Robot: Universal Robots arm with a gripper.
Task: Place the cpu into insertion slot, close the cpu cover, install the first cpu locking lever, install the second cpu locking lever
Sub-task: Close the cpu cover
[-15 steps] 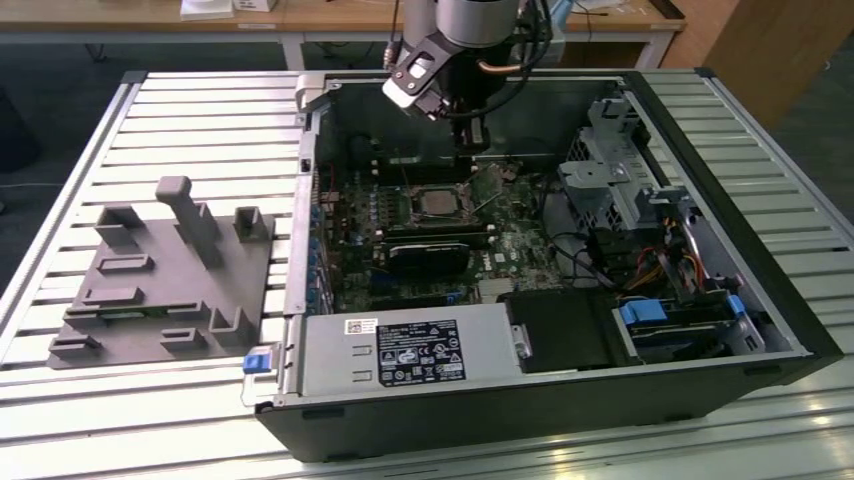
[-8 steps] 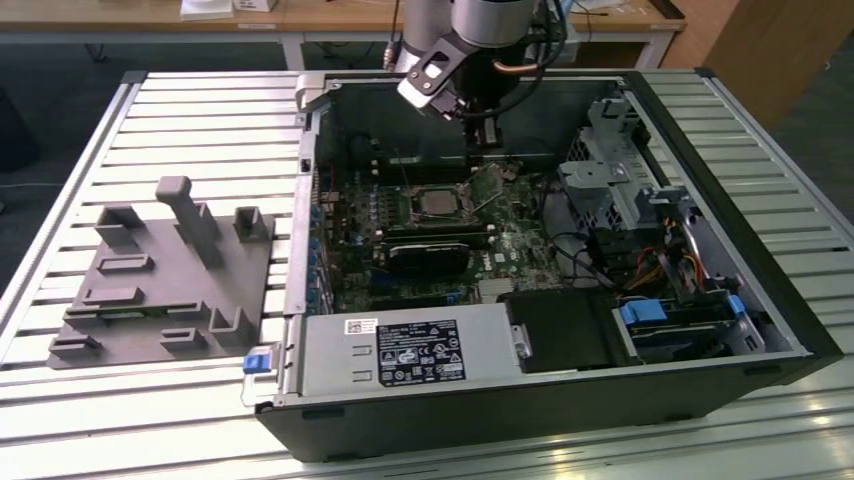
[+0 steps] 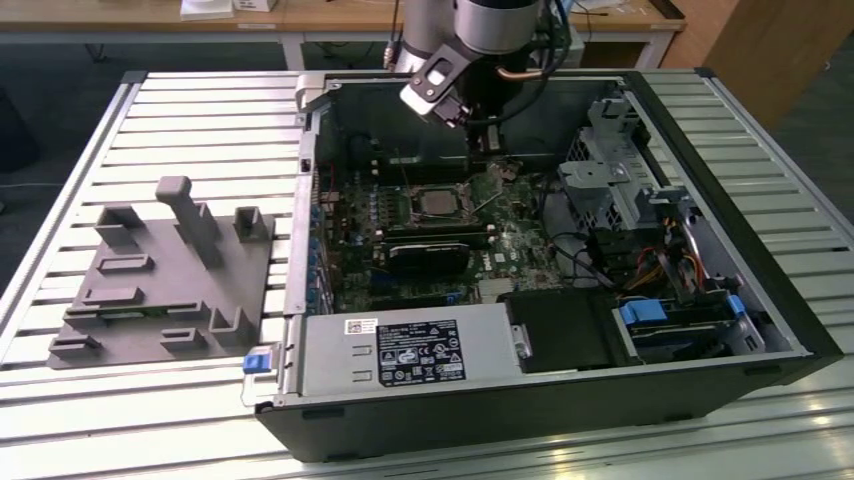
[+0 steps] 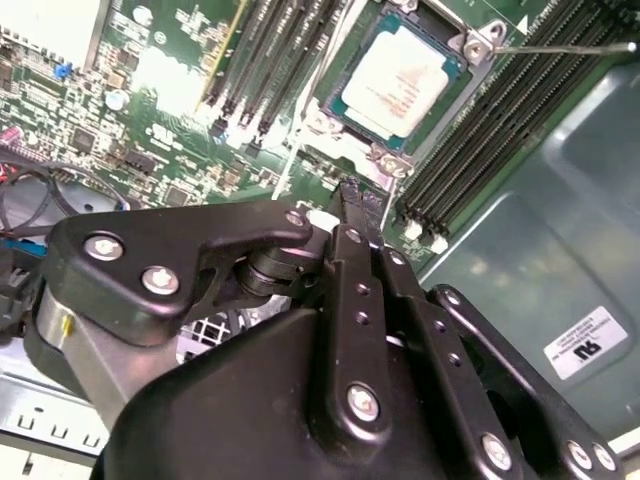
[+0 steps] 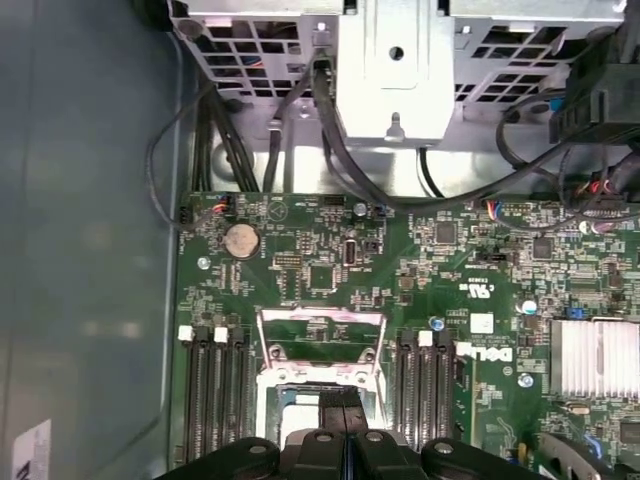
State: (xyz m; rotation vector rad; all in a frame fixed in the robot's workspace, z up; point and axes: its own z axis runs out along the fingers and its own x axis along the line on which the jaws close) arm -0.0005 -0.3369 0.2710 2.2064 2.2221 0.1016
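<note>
End effector [image 5: 343, 400] partly hides the insertion slot [image 5: 285, 400].

Illegible printed label [image 3: 420, 352] on the power supply [image 3: 334, 358], white sticker [image 4: 585, 340] on the case wall [image 4: 520, 240]

The exterior view looks down from high and well back, taking in a whole open computer case [image 3: 747, 330] lying on a slatted surface [image 3: 187, 110]. The first wrist view faces straight down, close over the green circuit board [image 5: 330, 260]. The second wrist view looks slantwise past the pincer [image 4: 355, 195], closer still. Both wrist views share the socket [image 4: 400, 80] [image 5: 283, 395] and the memory slots [image 4: 500, 120] [image 5: 215, 390].
</note>
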